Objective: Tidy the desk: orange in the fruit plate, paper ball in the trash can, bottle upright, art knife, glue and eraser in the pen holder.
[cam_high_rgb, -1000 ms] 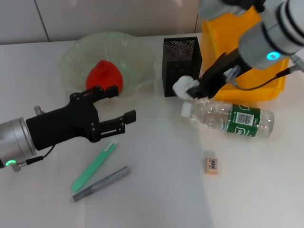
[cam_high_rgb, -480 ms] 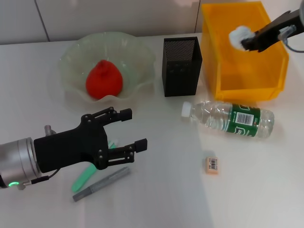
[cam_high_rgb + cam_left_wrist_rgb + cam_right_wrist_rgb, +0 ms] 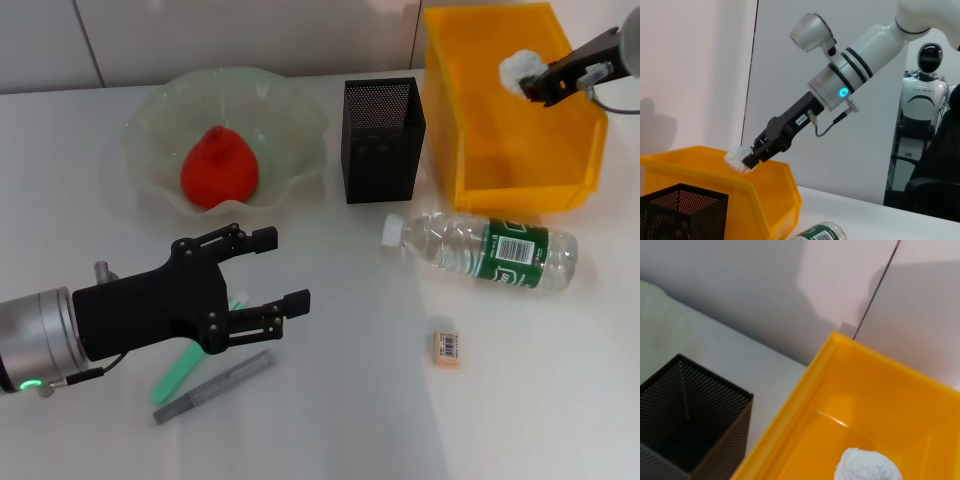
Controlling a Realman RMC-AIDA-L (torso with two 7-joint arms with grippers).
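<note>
Paper ball (image 3: 518, 70) clamped in R end effector (image 3: 535, 82) over trash can (image 3: 500, 190), ready to drop; L end effector (image 3: 268, 272) spread wide, empty, above table.

The left gripper (image 3: 262, 271) covers the upper half of the green pen (image 3: 178, 373) lying beside the grey marker, and the bottle's near end is cut off in the left wrist view.

A robotics lab: a white humanoid robot (image 3: 923, 95) stands behind.
</note>
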